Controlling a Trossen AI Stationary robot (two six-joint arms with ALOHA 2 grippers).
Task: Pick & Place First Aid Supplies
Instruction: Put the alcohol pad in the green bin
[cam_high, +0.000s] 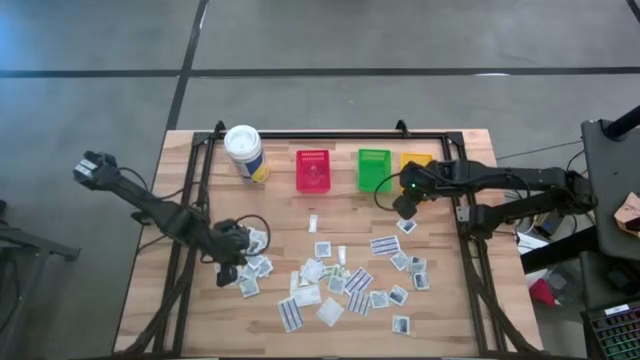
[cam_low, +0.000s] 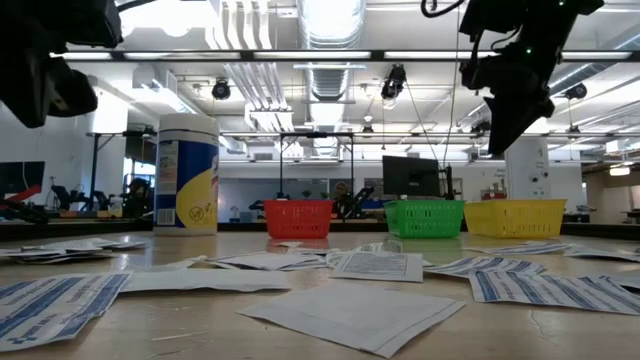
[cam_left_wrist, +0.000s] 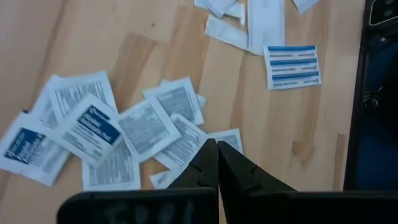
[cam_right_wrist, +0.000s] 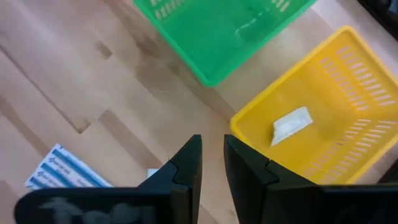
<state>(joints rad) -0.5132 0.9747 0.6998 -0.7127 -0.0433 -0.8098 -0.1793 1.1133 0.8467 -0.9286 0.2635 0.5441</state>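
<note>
Right gripper (cam_right_wrist: 212, 163) above table (cam_high: 330, 150) near yellow bin (cam_right_wrist: 348, 112), fingers slightly parted, empty. One packet (cam_right_wrist: 291, 125) inside that bin. Left gripper (cam_left_wrist: 217, 163) fully closed, empty, low over packet cluster (cam_left_wrist: 118, 134). Remaining packets (cam_high: 345, 280) scattered mid-table.

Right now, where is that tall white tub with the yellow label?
In the high view the white cylindrical canister stands at the table's far edge, left of the red plastic bin.
</note>
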